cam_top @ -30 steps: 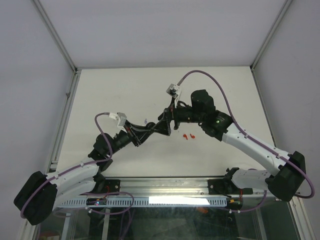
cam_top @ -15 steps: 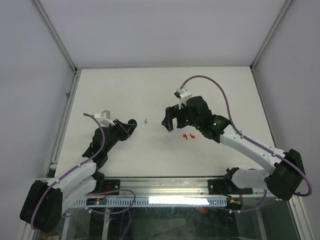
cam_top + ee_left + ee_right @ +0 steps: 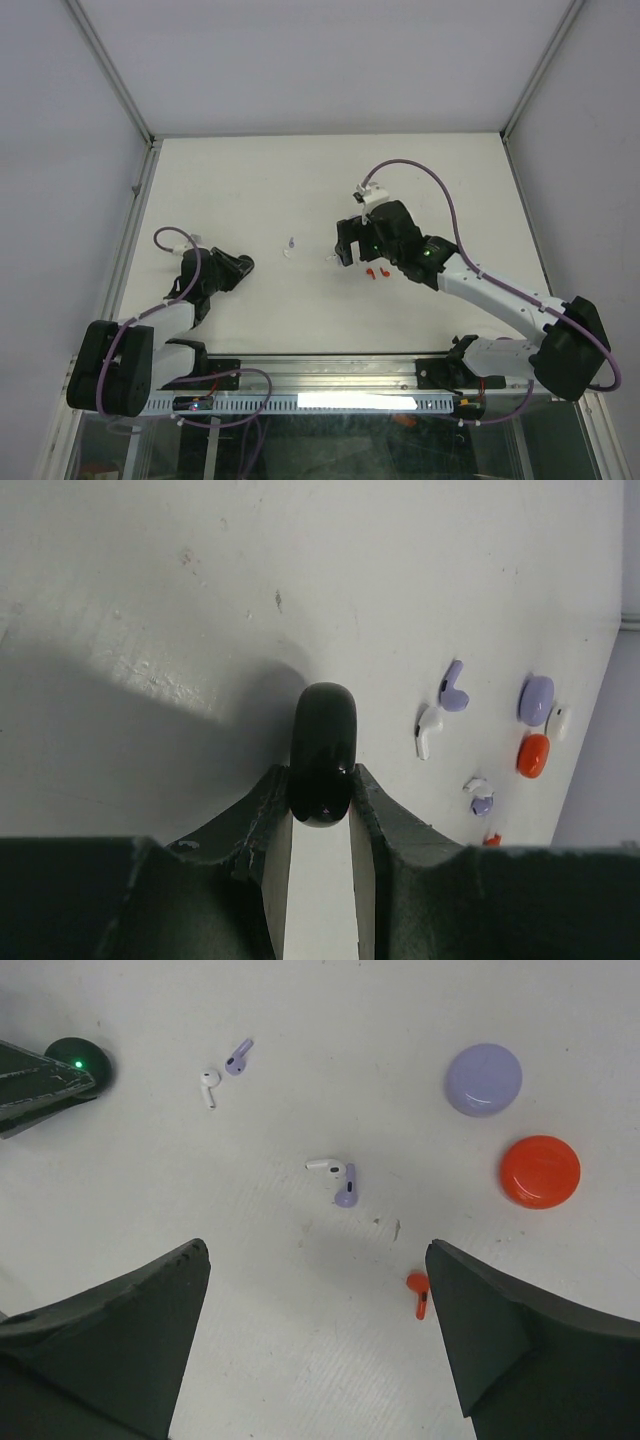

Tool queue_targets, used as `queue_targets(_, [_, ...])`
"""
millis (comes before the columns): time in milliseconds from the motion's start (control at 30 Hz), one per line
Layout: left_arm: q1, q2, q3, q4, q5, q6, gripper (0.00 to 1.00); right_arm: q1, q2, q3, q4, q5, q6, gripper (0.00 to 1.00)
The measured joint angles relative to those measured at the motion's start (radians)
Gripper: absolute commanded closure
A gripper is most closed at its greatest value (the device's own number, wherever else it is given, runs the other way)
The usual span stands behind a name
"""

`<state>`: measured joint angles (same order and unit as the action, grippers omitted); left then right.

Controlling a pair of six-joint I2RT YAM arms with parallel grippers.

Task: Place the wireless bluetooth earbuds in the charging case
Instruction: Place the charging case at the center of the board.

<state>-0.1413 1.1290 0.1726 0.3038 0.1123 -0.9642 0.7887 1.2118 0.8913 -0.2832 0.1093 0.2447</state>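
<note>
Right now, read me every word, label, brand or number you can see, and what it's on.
None: no readable text in any view. The black case in the left hand, the lavender case, the red case and the earbuds all show plain surfaces.

Left pincer (image 3: pixel 320 785) clamps a black case (image 3: pixel 323 730); right pincer (image 3: pixel 316 1260) gapes wide.

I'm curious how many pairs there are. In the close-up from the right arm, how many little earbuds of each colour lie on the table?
white earbuds: 2
lavender earbuds: 2
red earbuds: 1
Total visible in that view: 5
</note>
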Motion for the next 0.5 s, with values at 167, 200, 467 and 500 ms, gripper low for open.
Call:
queue_targets(167, [0.006,0.009,0.0,-0.017,0.02,-0.026,0.62,0.0,0.0,-0.011,-0.008,0.035,-0.013,0.06])
queue_targets(200, [0.006,0.002,0.0,-0.026,0.021,-0.032,0.58,0.0,0.0,-0.011,-0.009,0.04,-0.016,0.06])
queue_targets(467, [0.006,-0.143,0.0,-0.175,0.006,-0.044,0.4,0.0,0.064,-0.003,-0.013,0.09,-0.035,0.05])
queue_targets(500, [0.006,-0.169,0.0,-0.201,-0.001,-0.042,0.36,-0.002,0.079,0.003,-0.016,0.094,-0.038,0.05])
